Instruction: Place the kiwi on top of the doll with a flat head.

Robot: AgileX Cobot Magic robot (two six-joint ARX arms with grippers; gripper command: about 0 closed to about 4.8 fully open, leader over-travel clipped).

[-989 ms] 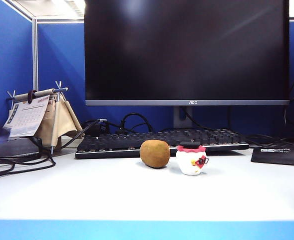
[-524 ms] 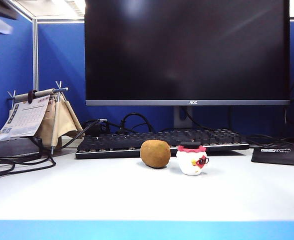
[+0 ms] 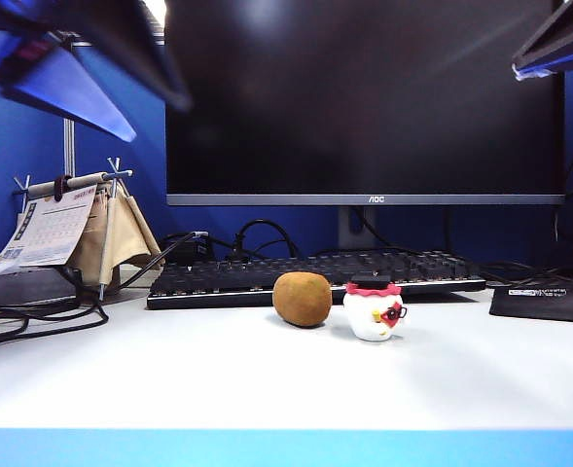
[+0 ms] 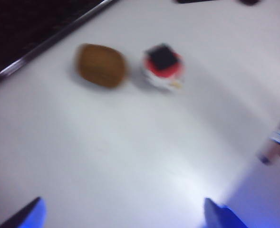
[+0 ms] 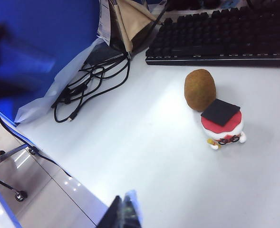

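Both arms have swung into the exterior view's upper corners since a second ago. Left gripper [image 4: 123, 216] hangs high above the worktop [image 3: 267, 379], fingers [image 4: 220, 216] apart, empty. Right gripper's [image 5: 125, 213] fingers are shut, empty. Kiwi [image 3: 302, 299] sits just beside the doll with a flat head [image 3: 374, 311].

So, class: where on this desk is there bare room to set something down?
Free: the white desk in front of the kiwi and the doll. Crowded: behind them by the keyboard, and by the cables. Left gripper and right gripper are above.
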